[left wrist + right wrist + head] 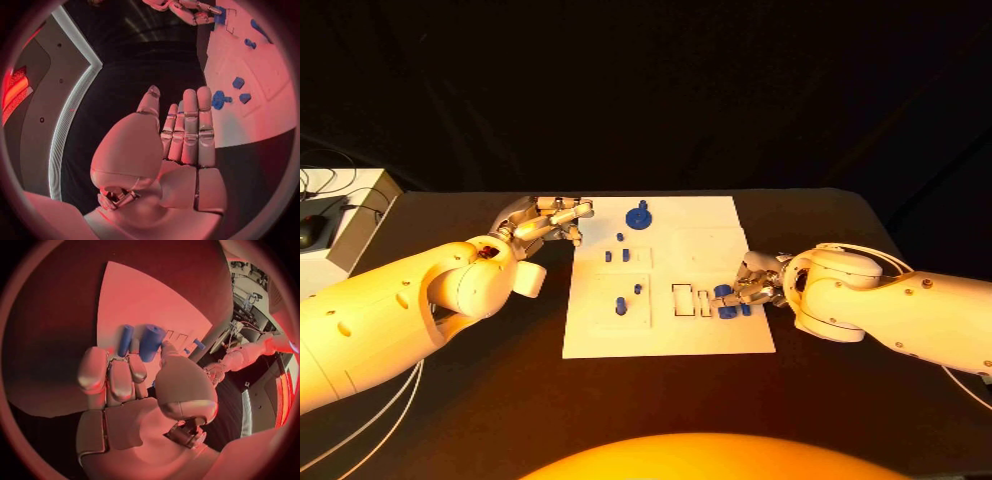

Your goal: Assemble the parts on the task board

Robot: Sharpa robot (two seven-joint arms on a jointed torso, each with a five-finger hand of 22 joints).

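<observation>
1. I see the flat white rectangular task board (668, 335) lying mid-table on the black tabletop (488, 400), with small blue plastic parts on it — a round knobbed piece (639, 217) near the far edge.
2. My left hand (545, 220) hovers at the board's far left corner, fingers straight, side by side, holding nothing.
3. My right hand (750, 285) reaches for a short blue cylinder (150, 342) on the board's right side, beside the outlined slots (682, 299).
4. I judge the step is grasping — next comes closing my fingers on the cylinder.
5. A second blue peg (125, 340) beside my fingers could get knocked.
</observation>
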